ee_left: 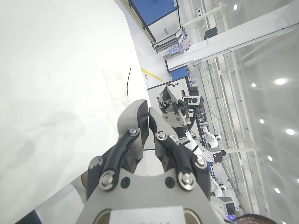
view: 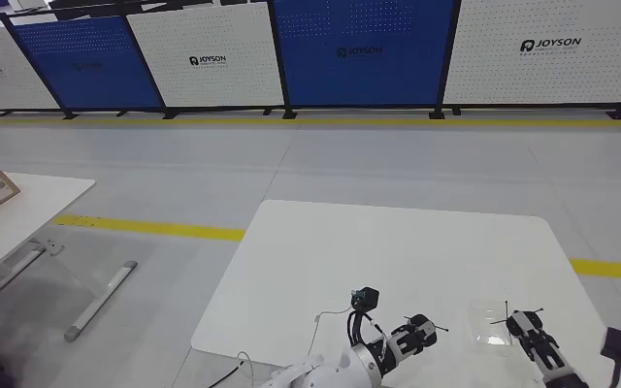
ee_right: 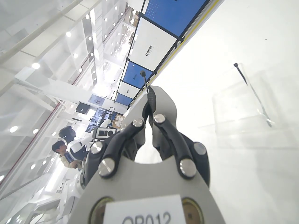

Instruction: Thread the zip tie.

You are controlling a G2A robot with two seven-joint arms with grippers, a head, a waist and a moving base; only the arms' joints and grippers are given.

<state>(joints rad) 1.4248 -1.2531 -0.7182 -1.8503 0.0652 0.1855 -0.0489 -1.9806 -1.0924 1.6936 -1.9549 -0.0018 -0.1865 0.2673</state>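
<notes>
**Zip tie (ee_right: 145,80) clamped in the right gripper (ee_right: 149,90)**

Its head pokes out past the jaws, above the table (view: 388,252) by the near edge. Just beside, a second tie (ee_right: 243,77) leans in a clear tray (ee_right: 238,108). Farther along that edge, the left gripper (ee_left: 148,115) has its jaws together.

Count: 2 zip ties confirmed, first zip tie (ee_right: 145,79) and second zip tie (ee_right: 241,75). Thin dark strip (view: 440,329) at left claw (ee_left: 148,115) could be a third, can't tell. 2 claws incl. right claw (ee_right: 149,92). 1 clear box (ee_right: 233,120). 1 tabletop (view: 388,252).
</notes>
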